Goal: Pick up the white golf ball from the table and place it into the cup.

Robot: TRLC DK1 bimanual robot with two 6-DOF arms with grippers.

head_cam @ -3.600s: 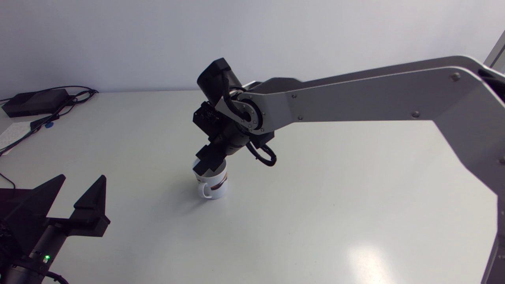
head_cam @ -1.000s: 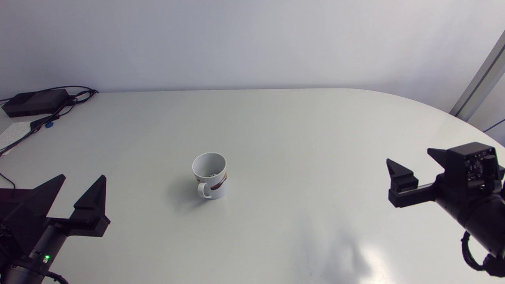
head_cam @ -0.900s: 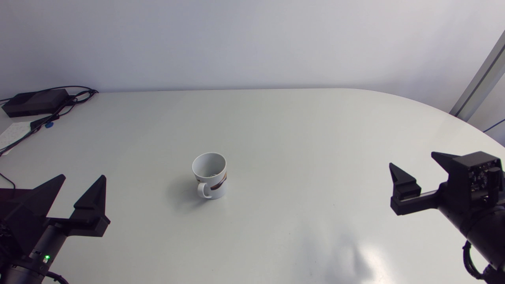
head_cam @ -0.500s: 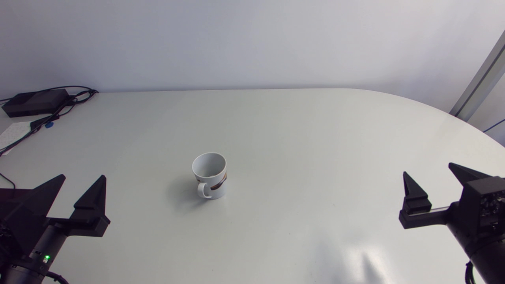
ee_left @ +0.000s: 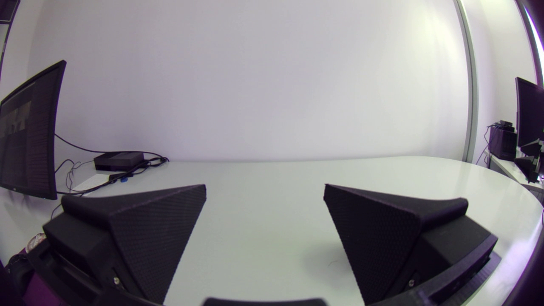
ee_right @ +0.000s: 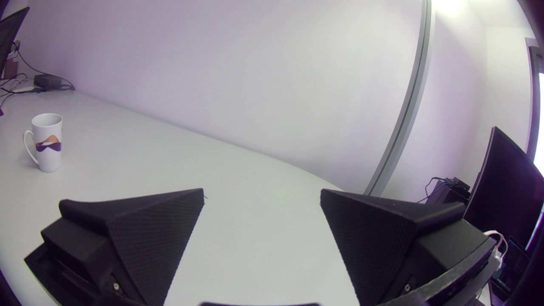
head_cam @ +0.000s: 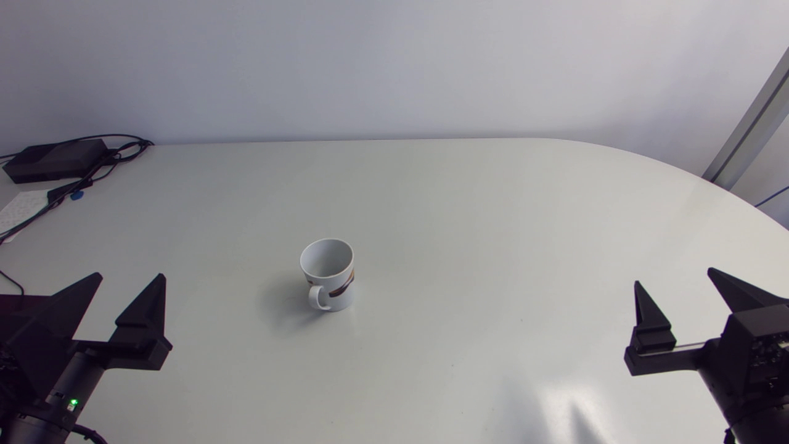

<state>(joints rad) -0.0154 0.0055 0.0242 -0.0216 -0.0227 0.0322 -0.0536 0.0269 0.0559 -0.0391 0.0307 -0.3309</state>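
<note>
A white cup (head_cam: 328, 274) with a brown band and a handle stands upright near the middle of the table (head_cam: 468, 222). The part of its inside that shows is plain white. No golf ball shows on the table or in any view. My right gripper (head_cam: 675, 277) hovers open and empty at the table's right front, far from the cup. In the right wrist view the cup (ee_right: 44, 142) stands far ahead of the open right gripper (ee_right: 261, 193), off to its left side. My left gripper (head_cam: 129, 277) is open and empty at the left front; its wrist view shows the left gripper (ee_left: 264, 187) over bare table.
A black box (head_cam: 55, 159) with cables (head_cam: 92, 176) lies at the far left corner, beside a sheet of paper (head_cam: 21, 206). The table's right edge curves round close to my right arm.
The right arm has left the spot above the cup and drawn back to the right front, gripper open; in the last second it slid further right and nearer the front edge. The left arm kept still.
</note>
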